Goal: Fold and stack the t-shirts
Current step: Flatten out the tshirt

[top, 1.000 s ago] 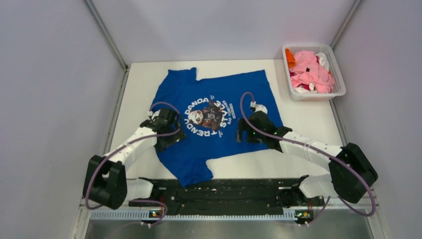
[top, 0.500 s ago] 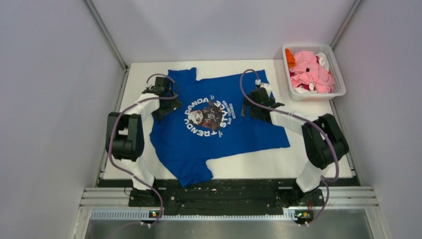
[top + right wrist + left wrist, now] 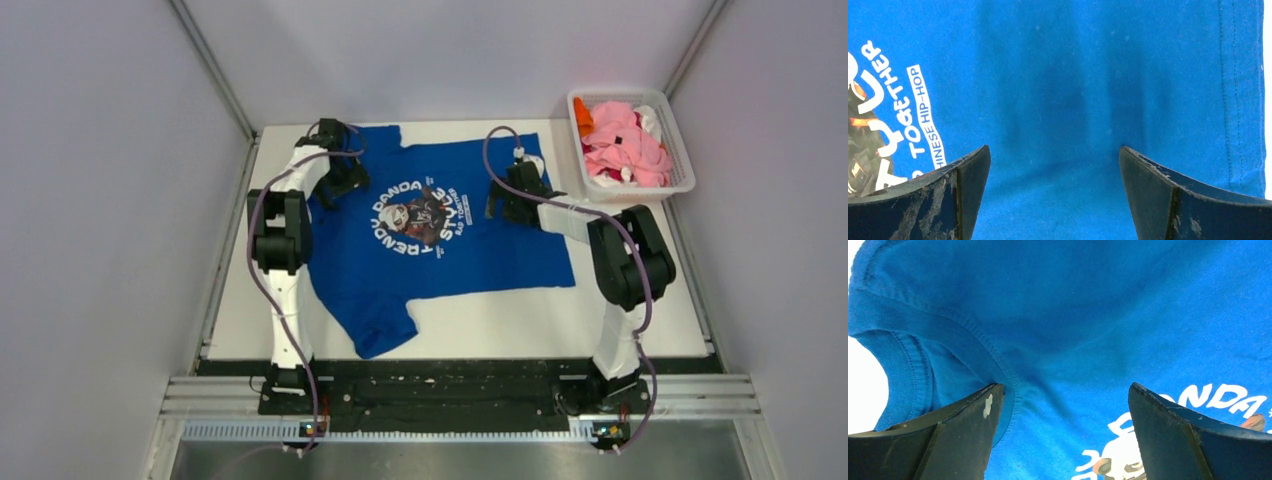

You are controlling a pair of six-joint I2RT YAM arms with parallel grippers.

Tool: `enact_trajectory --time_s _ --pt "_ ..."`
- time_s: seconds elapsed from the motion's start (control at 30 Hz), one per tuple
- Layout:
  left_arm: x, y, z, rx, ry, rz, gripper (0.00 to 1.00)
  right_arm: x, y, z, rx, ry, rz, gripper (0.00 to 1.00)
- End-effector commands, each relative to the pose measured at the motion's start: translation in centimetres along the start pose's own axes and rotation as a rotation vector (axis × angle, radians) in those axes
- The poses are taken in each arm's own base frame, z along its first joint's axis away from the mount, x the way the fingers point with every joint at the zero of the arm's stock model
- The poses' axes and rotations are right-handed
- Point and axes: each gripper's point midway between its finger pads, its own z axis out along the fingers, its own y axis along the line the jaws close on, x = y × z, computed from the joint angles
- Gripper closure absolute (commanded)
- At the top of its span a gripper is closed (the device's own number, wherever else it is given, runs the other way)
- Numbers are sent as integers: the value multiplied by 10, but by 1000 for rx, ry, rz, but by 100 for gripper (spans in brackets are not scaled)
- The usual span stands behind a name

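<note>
Top external view: the royal blue t-shirt [image 3: 470,260] lies flat on the worktop [image 3: 620,300]. Left of its panda print [image 3: 420,218], the left hand [image 3: 1064,386] gapes open by the collar [image 3: 903,365]. Right of the print, the right hand [image 3: 1053,148] gapes open near the hem [image 3: 1243,100]. The cloth looks limp and light, so the seamed edges seem best to pinch.

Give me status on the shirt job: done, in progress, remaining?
Done: the blue t-shirt lies spread flat, print up, on the table; no fold yet, no stack. In hand: left gripper open over the cloth beside the collar, right gripper open near the hem, neither gripping. Left: fold this shirt, then the pink, orange and white shirts piled in the basket.
</note>
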Motion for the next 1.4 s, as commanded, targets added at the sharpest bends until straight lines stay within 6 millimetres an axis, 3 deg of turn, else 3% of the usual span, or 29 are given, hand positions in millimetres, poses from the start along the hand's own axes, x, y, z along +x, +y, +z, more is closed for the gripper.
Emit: enact_trajectory --time_s 0.0,0.13,0.23,0.37,0.5,0.63,0.77,0.9,0.97,1.13,1.37 --pt "-27 -11 33 55 -4 10 1 -11 -3 19 -19 1 17 1" --pt "-64 -36 29 134 -90 46 1 -37 -3 25 -40 -32 15 1" --pt "-75 -46 5 177 -110 69 1 -58 6 15 -84 -71 -19 1" --pt "-78 -50 -49 240 -158 78 1 -83 39 -25 -267 -143 -75 1" --pt "-52 -43 -106 326 -160 104 1 -74 102 -92 -609 -176 -206 2" --pt "1 -16 -135 359 -103 74 1 -21 178 -162 -955 -158 -346 2" --pt "69 19 -128 366 -14 9 1 55 252 -219 -1246 -32 -427 2" --pt "114 45 -106 356 22 -34 1 122 300 -247 -1391 99 -516 4" --pt "125 58 -97 312 39 -49 1 141 318 -247 -1407 131 -552 5" --pt "130 76 -81 221 40 -59 1 177 352 -229 -1410 199 -607 5" --pt "135 82 -76 196 58 -64 1 213 363 -173 -1267 243 -684 7"
